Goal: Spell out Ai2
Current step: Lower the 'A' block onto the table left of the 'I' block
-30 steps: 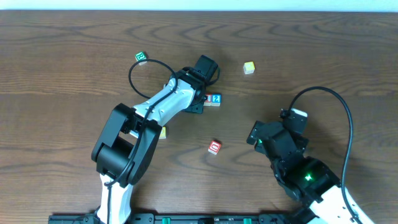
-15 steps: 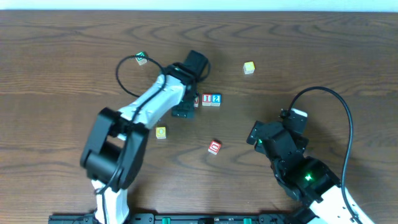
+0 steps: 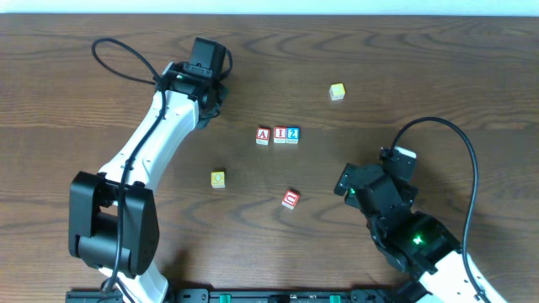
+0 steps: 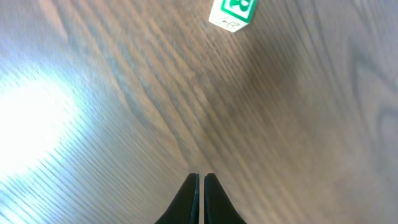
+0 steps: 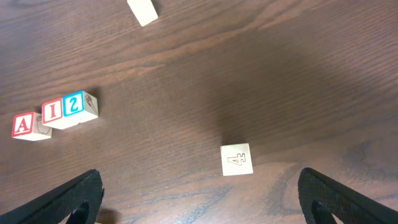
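Note:
Three letter blocks stand side by side mid-table: a red A (image 3: pixel 264 135), a red I (image 3: pixel 279 135) and a blue 2 (image 3: pixel 292 134). The right wrist view shows the same row, A (image 5: pixel 25 126), I (image 5: pixel 53 112) and 2 (image 5: pixel 78 104). My left gripper (image 3: pixel 210 91) is just beyond the row and a little to its left. Its fingers meet tip to tip, shut and empty (image 4: pixel 200 177), above bare wood. My right gripper (image 3: pixel 347 187) is open near the front right, its fingers (image 5: pixel 81 199) spread wide.
A green block (image 4: pixel 233 12) lies ahead of the left fingertips. A yellow block (image 3: pixel 218 178), a red block (image 3: pixel 291 199) and a pale yellow block (image 3: pixel 337 91) lie loose. A block face marked 4 (image 5: pixel 237 160) sits just ahead of the right gripper.
My left arm has pulled back from the block row to the left, and its gripper has shut empty. The A, I, 2 row now stands uncovered. The right arm has not moved.

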Tool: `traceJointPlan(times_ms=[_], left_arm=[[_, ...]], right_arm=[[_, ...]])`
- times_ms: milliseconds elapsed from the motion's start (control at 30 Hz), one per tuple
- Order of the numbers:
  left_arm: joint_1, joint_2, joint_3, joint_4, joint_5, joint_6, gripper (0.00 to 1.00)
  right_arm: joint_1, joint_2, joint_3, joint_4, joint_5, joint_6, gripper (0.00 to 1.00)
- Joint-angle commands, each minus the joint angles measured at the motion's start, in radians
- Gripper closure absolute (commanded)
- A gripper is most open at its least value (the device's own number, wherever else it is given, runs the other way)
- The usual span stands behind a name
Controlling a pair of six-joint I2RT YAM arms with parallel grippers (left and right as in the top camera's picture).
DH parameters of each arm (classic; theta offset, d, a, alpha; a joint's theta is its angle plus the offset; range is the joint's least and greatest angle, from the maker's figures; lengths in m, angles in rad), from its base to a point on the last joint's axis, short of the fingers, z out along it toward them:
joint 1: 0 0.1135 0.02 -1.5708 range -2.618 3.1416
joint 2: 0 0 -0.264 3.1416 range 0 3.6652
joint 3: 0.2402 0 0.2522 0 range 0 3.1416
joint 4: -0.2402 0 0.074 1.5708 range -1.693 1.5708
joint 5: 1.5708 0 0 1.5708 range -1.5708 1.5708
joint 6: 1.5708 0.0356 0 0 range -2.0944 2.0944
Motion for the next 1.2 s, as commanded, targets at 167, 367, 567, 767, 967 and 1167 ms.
traceJointPlan(times_ms=[167, 367, 567, 767, 967, 1167], left_arm=[[-0.048, 0.007, 0.001, -0.015, 0.026, 0.608, 0.94], [-0.063, 0.008, -0.012, -0.112, 0.253, 1.041, 0.95], [-0.077, 0.008, -0.082, -0.128, 0.343, 1.151, 0.94], [-0.130, 0.008, -0.153, -0.033, 0.423, 1.204, 0.94], [-0.172, 0.013, -0.159, 0.034, 0.356, 1.225, 0.94], [-0.181, 0.050, -0.159, 0.050, 0.357, 1.184, 0.94]], right_arm=[[0.008, 0.001, -0.005, 0.000, 0.024, 0.018, 0.01], [0.008, 0.001, -0.005, 0.000, 0.024, 0.018, 0.01], [0.008, 0.001, -0.005, 0.000, 0.024, 0.018, 0.01], [0.008, 0.001, -0.005, 0.000, 0.024, 0.018, 0.01], [0.008, 0.001, -0.005, 0.000, 0.024, 0.018, 0.01], [0.008, 0.001, -0.005, 0.000, 0.024, 0.018, 0.01]])
